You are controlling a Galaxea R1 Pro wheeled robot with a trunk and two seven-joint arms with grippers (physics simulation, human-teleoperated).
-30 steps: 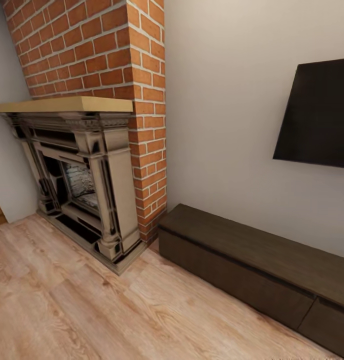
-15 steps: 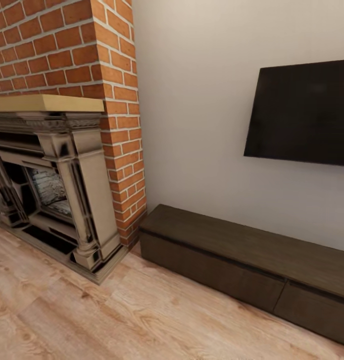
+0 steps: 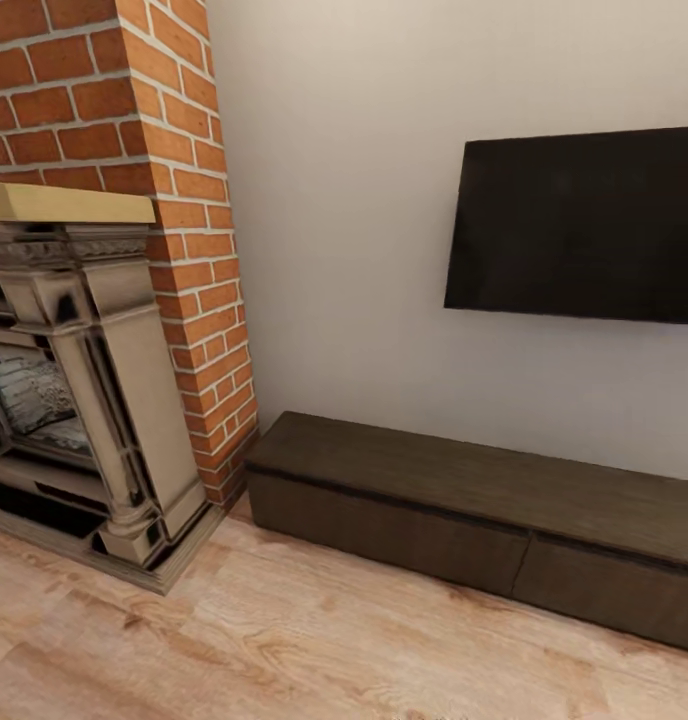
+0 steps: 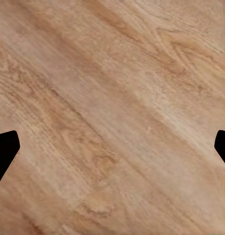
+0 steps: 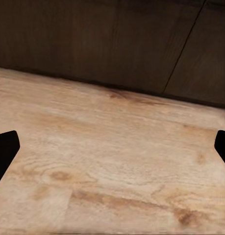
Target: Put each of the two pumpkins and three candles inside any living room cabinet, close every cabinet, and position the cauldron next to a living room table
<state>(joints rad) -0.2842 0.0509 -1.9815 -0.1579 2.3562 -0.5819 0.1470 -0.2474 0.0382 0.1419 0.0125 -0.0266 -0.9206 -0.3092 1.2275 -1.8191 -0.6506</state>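
The cabinet (image 3: 454,485) is a long, low dark-brown unit against the white wall, right of the fireplace, with both visible drawer fronts shut and nothing on its top. Its dark front (image 5: 107,44) also rises beyond the wooden floor in the right wrist view. My right gripper (image 5: 112,149) is open, its black fingertips (image 5: 4,152) wide apart over bare floor close to the cabinet. Over the plank floor (image 4: 112,98) my left gripper (image 4: 112,149) is open too, holding nothing. The pumpkins, candles, cauldron and table are out of view.
An ornate stone fireplace (image 3: 74,400) with a tan mantel stands at the left against a red brick chimney (image 3: 184,200). A black TV (image 3: 584,225) hangs on the wall above the cabinet. Light wooden floor (image 3: 314,640) stretches in front.
The camera has swung to the right: the fireplace has slid toward the picture's left edge, and more of the TV and cabinet has come into view. Nothing in the room itself has moved.
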